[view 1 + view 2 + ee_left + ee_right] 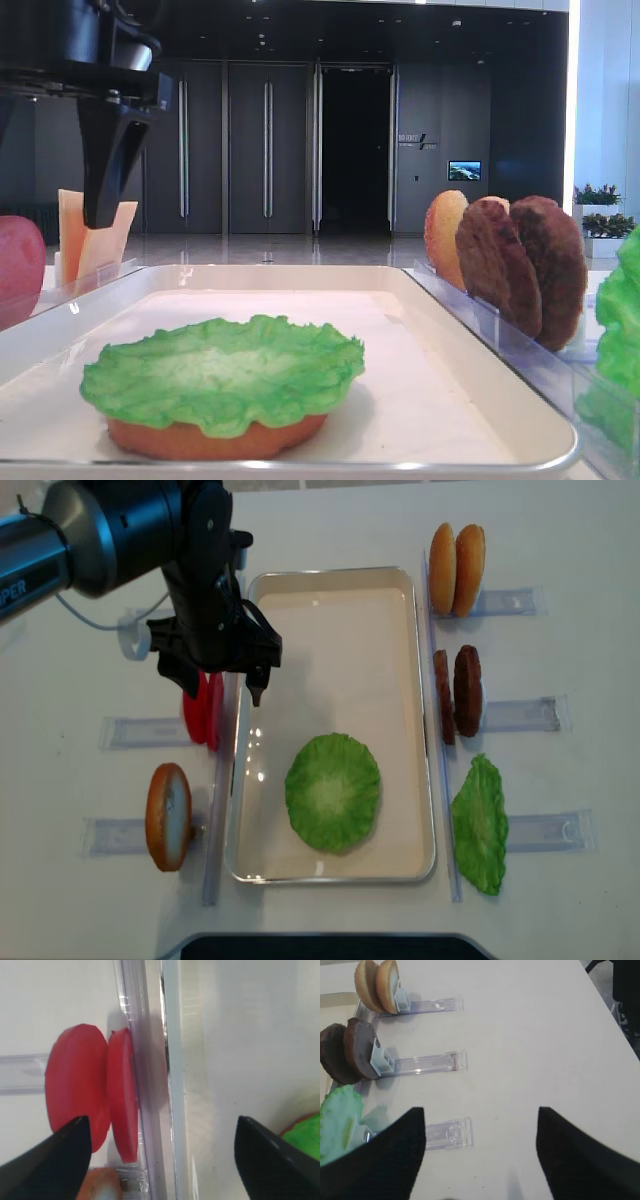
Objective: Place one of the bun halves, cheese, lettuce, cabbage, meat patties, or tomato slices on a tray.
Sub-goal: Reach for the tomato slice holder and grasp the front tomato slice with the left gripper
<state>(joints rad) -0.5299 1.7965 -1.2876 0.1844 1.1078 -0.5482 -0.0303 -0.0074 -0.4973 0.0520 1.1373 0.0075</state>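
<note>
Tomato slices right under me, two red discs standing on edge in their clear rack, just left of the tray. My left gripper hangs over them, fingers spread wide, one finger outside the slices and the other over the tray's rim, nothing held. On the tray, a bun half lies flat with a lettuce leaf draped on it, so the stack is begun. Meat patties, two more buns and a second green leaf wait on the right racks. My right gripper is parked wide and empty. Cheese, I think, stands by the far left rack, though it's half hidden. My guess: tomato next.
</note>
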